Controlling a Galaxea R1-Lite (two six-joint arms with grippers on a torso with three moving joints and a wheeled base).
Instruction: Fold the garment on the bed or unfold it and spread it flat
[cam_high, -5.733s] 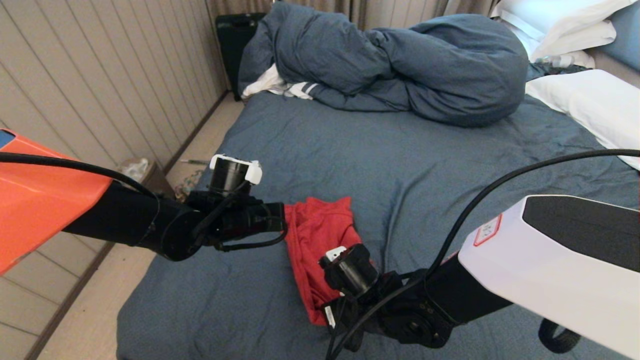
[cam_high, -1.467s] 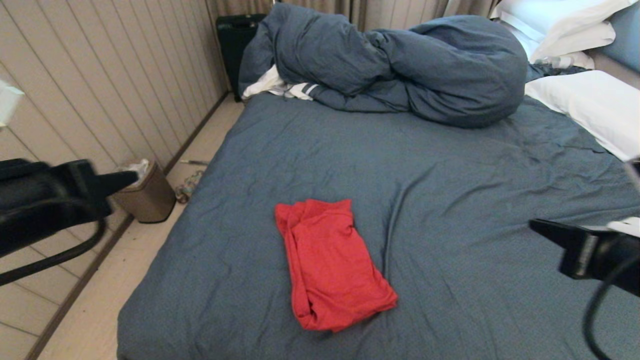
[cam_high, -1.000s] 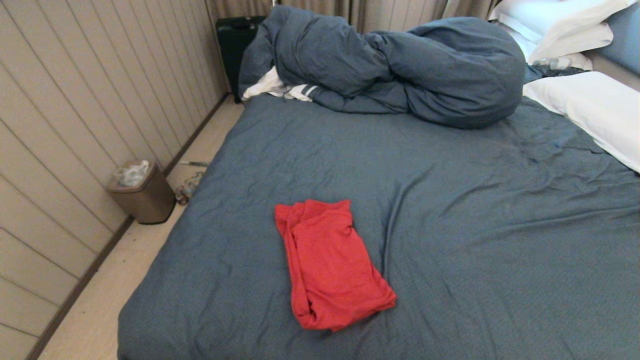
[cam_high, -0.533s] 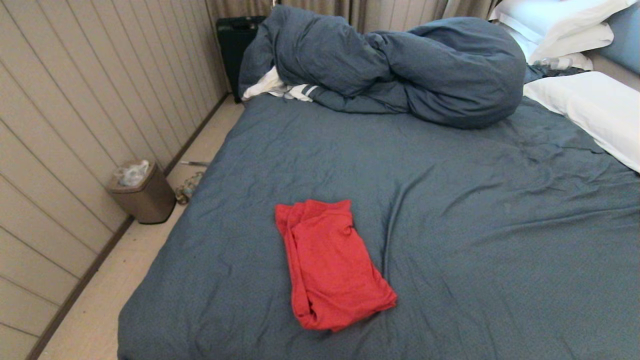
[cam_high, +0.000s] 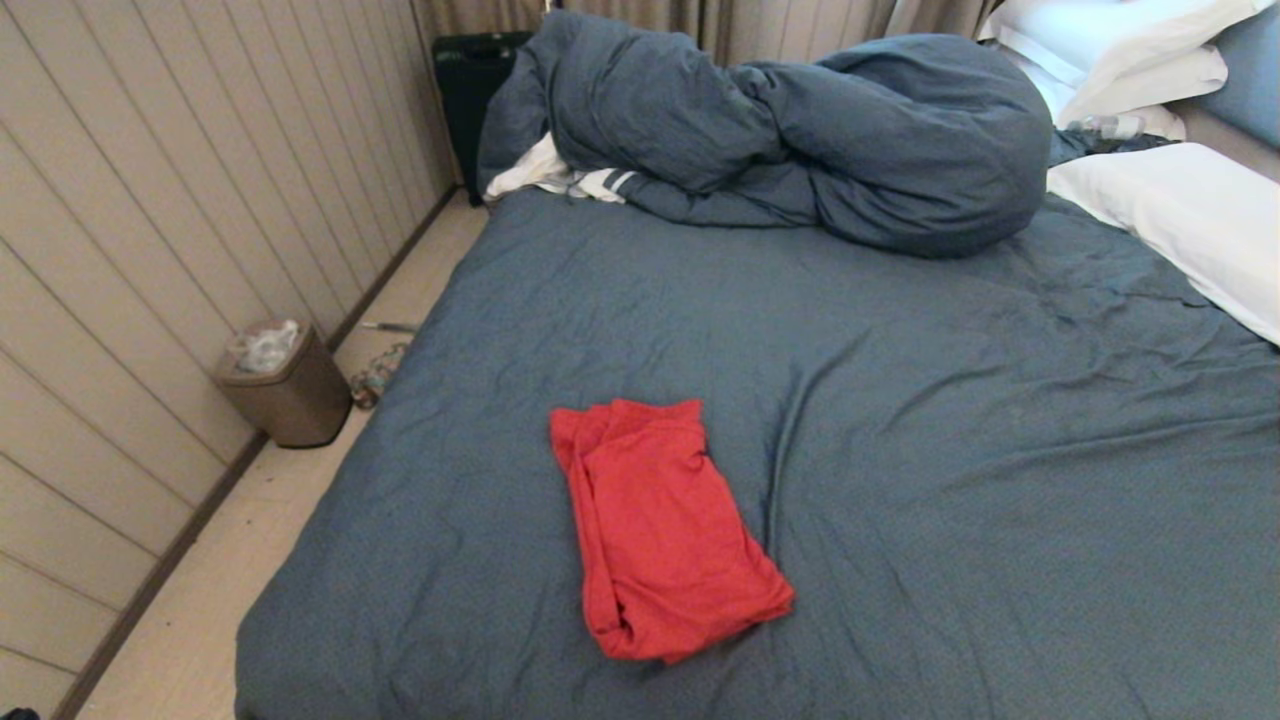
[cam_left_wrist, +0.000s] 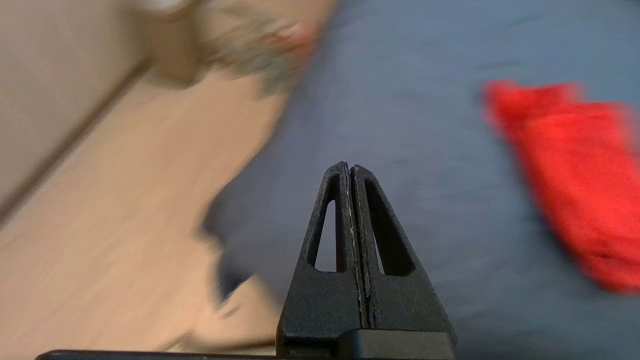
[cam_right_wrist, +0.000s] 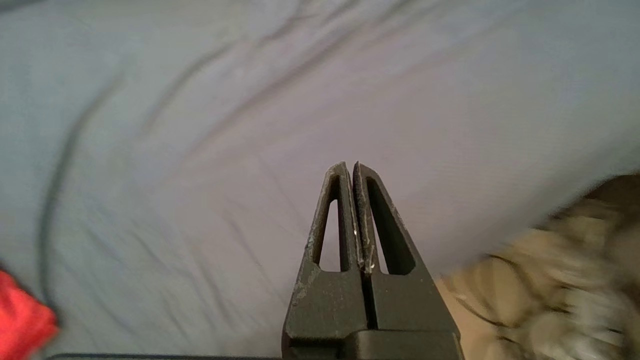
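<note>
Left wrist view: left claw (cam_left_wrist: 352, 167) pressing its jaws together, gripping nothing, hanging over the bed (cam_left_wrist: 390, 125) edge with the garment (cam_left_wrist: 565, 175) well apart off to one side. Right claw (cam_right_wrist: 355, 165) likewise pinched tight and empty, red corner barely showing far from its tip. Farther off, lying folded flat mid-bed, duvet (cam_high: 790, 130) beyond. Risking a loose fold slumping open if nudged on any return. Printed front hiding; both arms missing from head view.

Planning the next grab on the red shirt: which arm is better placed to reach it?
Probably the left. The left gripper, shut, sees most of the garment close beside it, while the right gripper, also shut, faces bare bed with only a red edge showing.
</note>
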